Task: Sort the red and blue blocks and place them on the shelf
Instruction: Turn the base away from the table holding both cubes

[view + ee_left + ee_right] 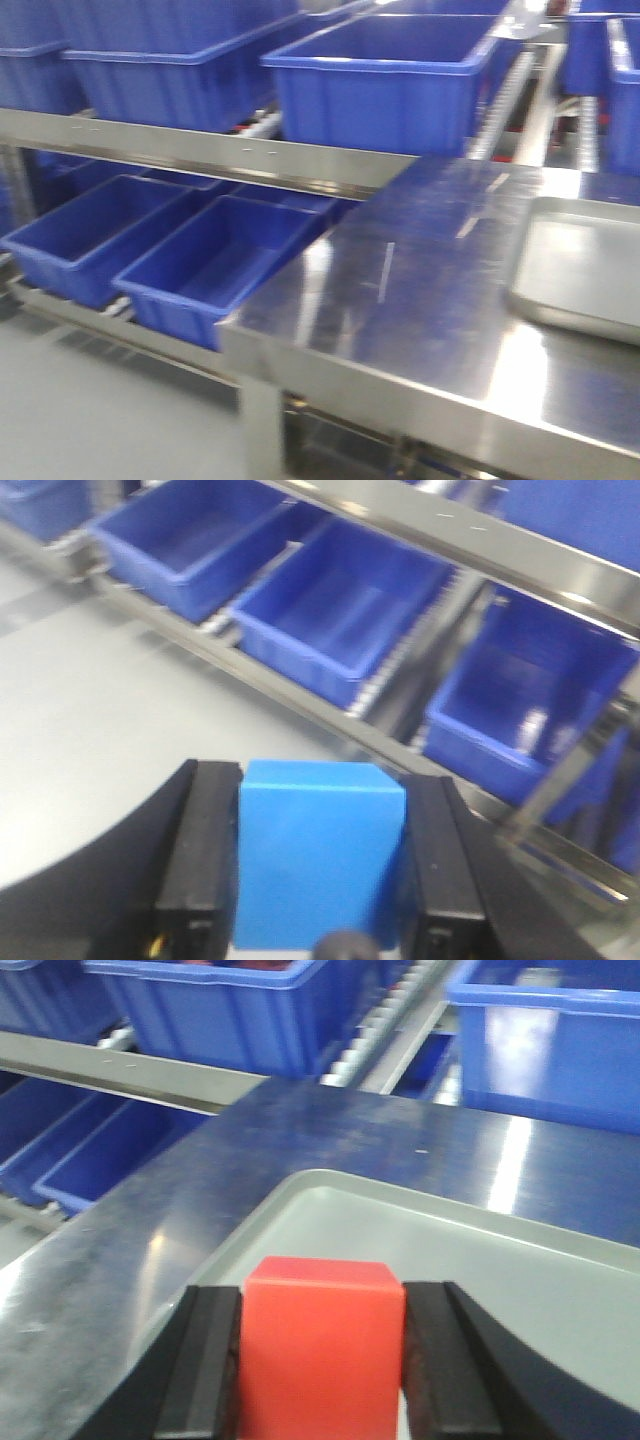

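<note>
Halfway: picked up, nothing placed. Clamped in left gripper (320, 880): blue block (320, 855), out by the lower shelf (480, 540) bins (340, 610). Clamped in right gripper (322, 1365): red block (320, 1340), over tray (520, 1280) on desk (150, 1250). Left to do: placing both on shelf.

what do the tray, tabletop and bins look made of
Tray: likely metal, dull grey satin sheen.
Tabletop: steel-looking, brushed, streaky bright reflections.
Bins: probably moulded plastic, uniform blue, thick lipped rims.
</note>
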